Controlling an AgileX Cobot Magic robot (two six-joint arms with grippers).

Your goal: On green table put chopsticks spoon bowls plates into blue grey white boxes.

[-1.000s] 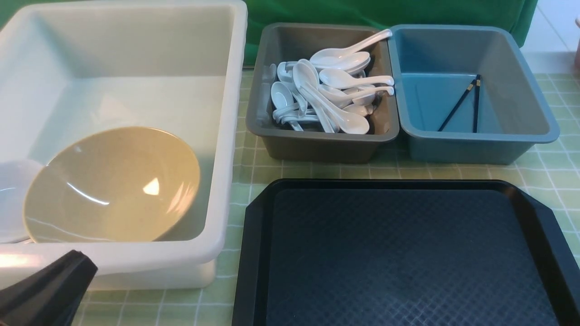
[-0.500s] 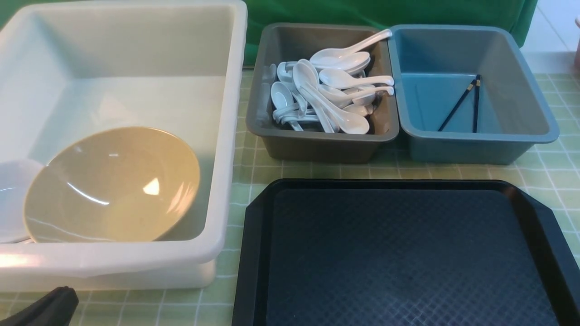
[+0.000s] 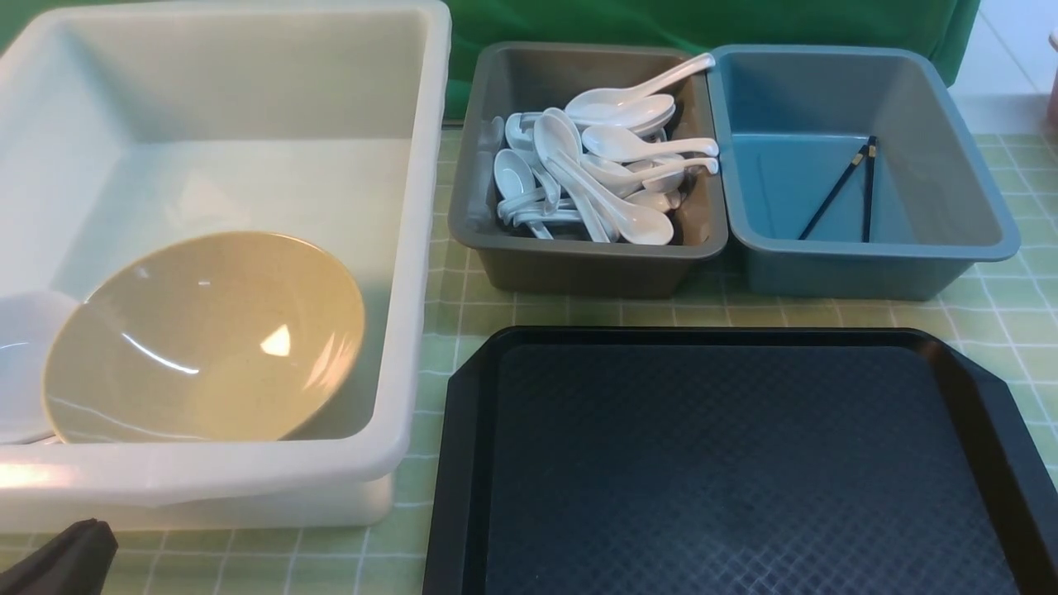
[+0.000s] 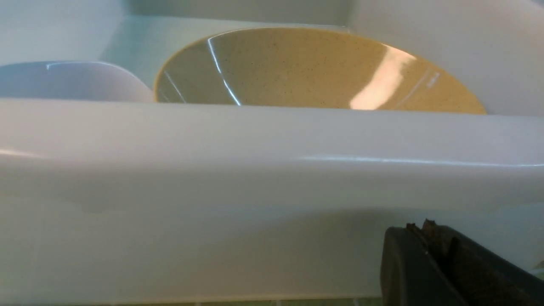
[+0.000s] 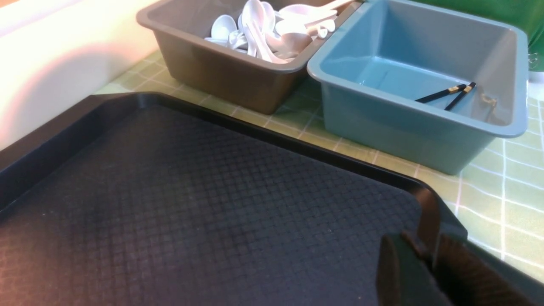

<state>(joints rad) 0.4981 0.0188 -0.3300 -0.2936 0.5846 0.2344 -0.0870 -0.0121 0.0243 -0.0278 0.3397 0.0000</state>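
The white box (image 3: 421, 248) at the left holds the tan bowl (image 3: 207, 339), with a white plate (image 3: 21, 364) beside it at the far left. Several white spoons (image 3: 595, 165) lie heaped in the grey box (image 3: 579, 268). The chopsticks (image 3: 835, 194) lie in the blue box (image 3: 868, 264). My left gripper (image 4: 420, 223) is shut and empty, low in front of the white box's near wall (image 4: 255, 136), and only its tip (image 3: 58, 562) shows in the front view. My right gripper (image 5: 425, 240) hovers over the black tray's corner, its jaws slightly apart with nothing between them.
A black textured tray (image 3: 727, 463) lies on the green table (image 3: 1008, 306) in front of the grey and blue boxes. A green cloth hangs behind the boxes. The three boxes stand close together along the back.
My left gripper has drawn back and down from the white box's near rim toward the front view's lower left corner. Nothing else has moved.
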